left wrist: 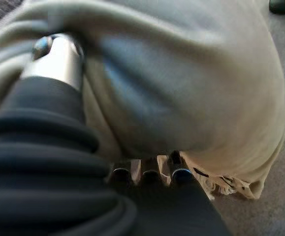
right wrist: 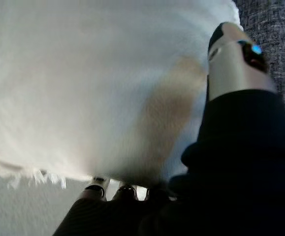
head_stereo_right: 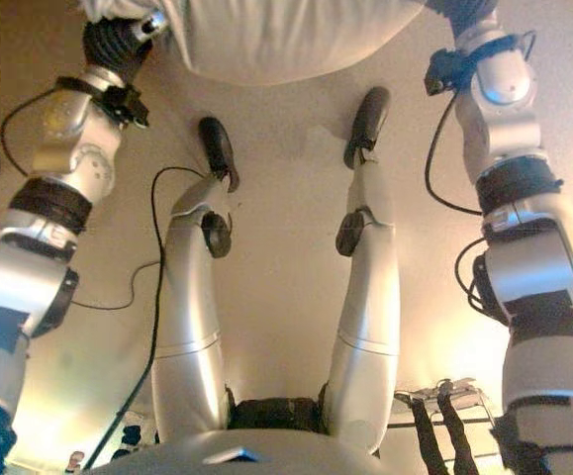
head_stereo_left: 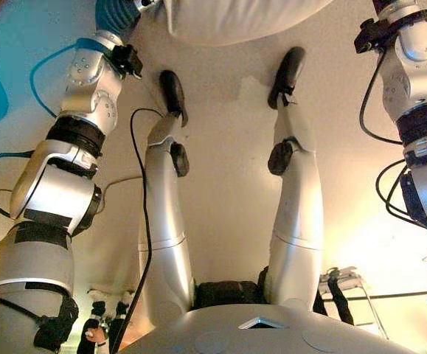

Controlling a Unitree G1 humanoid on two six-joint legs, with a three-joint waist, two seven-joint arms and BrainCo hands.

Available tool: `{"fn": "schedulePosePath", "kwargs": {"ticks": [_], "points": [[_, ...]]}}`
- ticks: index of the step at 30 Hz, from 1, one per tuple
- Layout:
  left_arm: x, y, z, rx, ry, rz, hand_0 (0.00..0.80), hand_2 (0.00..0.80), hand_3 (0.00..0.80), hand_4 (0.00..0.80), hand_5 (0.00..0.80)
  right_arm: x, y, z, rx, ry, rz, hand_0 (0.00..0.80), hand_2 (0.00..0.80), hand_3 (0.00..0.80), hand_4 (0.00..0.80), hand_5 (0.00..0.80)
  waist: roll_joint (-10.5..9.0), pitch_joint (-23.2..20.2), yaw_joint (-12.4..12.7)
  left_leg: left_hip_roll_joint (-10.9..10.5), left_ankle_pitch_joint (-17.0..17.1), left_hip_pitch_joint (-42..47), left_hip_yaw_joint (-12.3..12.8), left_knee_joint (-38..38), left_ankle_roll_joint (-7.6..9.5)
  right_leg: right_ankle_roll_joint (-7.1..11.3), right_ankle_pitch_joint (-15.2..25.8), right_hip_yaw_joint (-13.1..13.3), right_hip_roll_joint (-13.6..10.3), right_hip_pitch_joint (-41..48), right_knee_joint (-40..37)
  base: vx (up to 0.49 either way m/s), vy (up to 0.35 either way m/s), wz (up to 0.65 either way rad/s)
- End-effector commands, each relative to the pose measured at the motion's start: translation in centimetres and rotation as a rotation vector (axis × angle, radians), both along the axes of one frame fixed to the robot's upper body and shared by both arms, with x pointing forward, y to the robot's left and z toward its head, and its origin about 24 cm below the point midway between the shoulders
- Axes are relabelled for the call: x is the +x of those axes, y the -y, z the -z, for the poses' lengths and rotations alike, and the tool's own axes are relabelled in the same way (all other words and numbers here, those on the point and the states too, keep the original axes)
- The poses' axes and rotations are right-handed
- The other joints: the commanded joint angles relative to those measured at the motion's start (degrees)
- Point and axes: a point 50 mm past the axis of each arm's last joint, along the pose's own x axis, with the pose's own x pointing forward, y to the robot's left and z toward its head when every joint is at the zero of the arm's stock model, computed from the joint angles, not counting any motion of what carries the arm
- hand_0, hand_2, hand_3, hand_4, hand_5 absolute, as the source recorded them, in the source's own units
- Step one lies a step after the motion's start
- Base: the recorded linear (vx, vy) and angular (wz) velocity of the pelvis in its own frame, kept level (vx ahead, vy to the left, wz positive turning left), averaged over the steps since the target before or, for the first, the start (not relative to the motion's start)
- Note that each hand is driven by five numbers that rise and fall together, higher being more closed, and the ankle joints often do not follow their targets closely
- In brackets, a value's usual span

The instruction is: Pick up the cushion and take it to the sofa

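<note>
The cushion [head_stereo_right: 286, 35] lies between the two hands, in front of the robot, with its long axis running from one hand to the other. The left hand [left wrist: 58, 59] is pressed against one end; its thumb lies on the upper face and its fingers [left wrist: 174, 169] are curled under the lower edge, and it is still closing on the cloth. The right hand [right wrist: 236, 59] is starting to close on the opposite end in the same manner, thumb above and fingers [right wrist: 97, 184] below. A dark grey woven surface [right wrist: 275, 44], probably the sofa, is seen just beyond the right hand, so that side is judged the nearer one for the placing.
</note>
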Motion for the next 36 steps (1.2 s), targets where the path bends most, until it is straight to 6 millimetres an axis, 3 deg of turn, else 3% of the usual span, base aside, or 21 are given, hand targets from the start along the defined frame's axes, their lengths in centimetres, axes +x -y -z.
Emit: {"fn": "schedulePosePath", "kwargs": {"ticks": [1,9,15,20,25,27,29,33,36], "points": [[-1.0,6.1,-3.4,-0.001,0.158,0.312,0.800,0.800,0.800,0.800,0.800,-0.9,-7.1,-1.3,-0.175,0.028,-0.344,0.800,0.800,0.800,0.800,0.800,2.95,0.1,-0.5,-1.0,5.3,-0.4,-4.4,-7.9,-3.62,4.82,-8.3,-0.5,0.4,2.6,6.6,-0.006,-0.004,0.03],[-1.8,7.5,-3.8,-0.082,0.218,0.389,0.800,0.800,0.800,0.800,0.800,-1.1,-7.8,-1.4,-0.133,0.053,-0.374,0.800,0.800,0.800,0.800,0.800,3.46,0.1,-0.5,-2.0,6.2,0.5,-4.7,-9.8,-3.80,5.11,-7.4,-0.1,1.0,3.8,3.6,-0.009,-0.004,0.05],[-2.2,7.5,-1.8,-0.160,0.212,0.394,0.800,0.800,0.800,0.800,0.800,-1.3,-6.7,0.2,-0.059,0.063,-0.341,0.800,0.800,0.800,0.800,0.800,3.70,0.1,-0.6,-2.4,6.8,2.3,-5.2,-10.9,-3.77,5.24,-6.9,0.7,1.6,5.8,2.3,-0.010,0.004,0.05],[-3.1,7.4,1.7,-0.227,0.185,0.375,0.800,0.800,0.800,0.800,0.800,-2.2,-5.9,2.8,-0.008,0.084,-0.318,0.800,0.800,0.800,0.800,0.800,3.39,0.1,-0.6,-2.1,7.1,5.1,-5.6,-10.8,-3.89,5.27,-6.4,0.9,1.5,8.6,2.1,-0.005,-0.025,0.00],[-5.6,7.4,7.0,-0.287,0.126,0.360,0.800,0.800,0.800,0.800,0.800,-4.4,-5.3,7.4,0.060,0.057,-0.303,0.800,0.800,0.800,0.800,0.800,2.39,0.1,-0.6,-1.1,6.6,13.2,-5.6,-10.0,-4.07,5.22,-6.2,0.4,0.6,16.1,2.6,-0.005,-0.072,0.01],[-6.4,7.7,8.1,-0.301,0.112,0.360,0.800,0.800,0.800,0.800,0.800,-5.1,-5.2,8.7,0.101,0.054,-0.294,0.800,0.800,0.800,0.800,0.800,1.95,0.1,-0.5,-0.8,6.4,16.3,-5.4,-10.1,-4.04,5.22,-6.0,-0.1,0.1,19.0,2.4,0.017,-0.088,0.06],[-7.6,7.7,9.7,-0.291,0.076,0.361,0.800,0.800,0.800,0.800,0.800,-6.5,-5.2,11.0,0.163,0.025,-0.288,0.800,0.800,0.800,0.800,0.800,1.08,0.1,-0.2,-0.5,5.7,24.4,-4.3,-11.8,-3.52,5.55,-6.1,-2.0,-1.0,26.4,0.9,0.069,-0.115,0.11],[-9.1,7.1,11.2,-0.311,0.040,0.358,0.800,0.800,0.800,0.800,0.800,-8.4,-5.0,13.6,0.207,-0.002,-0.259,0.800,0.800,0.800,0.800,0.800,-0.04,0.1,0.2,-1.0,4.8,37.6,-2.1,-15.8,-2.38,5.51,-6.7,-5.3,-1.8,39.2,-3.1,0.094,-0.061,0.04],[-9.8,6.7,11.7,-0.344,0.024,0.354,0.800,0.800,0.800,0.800,0.800,-9.2,-4.8,14.3,0.214,-0.015,-0.253,0.800,0.800,0.800,0.800,0.800,-0.42,-0.5,0.7,-1.5,4.2,45.6,-0.7,-18.4,-1.94,5.25,-7.5,-6.7,-1.8,47.2,-5.5,0.101,-0.016,-0.07]]}}
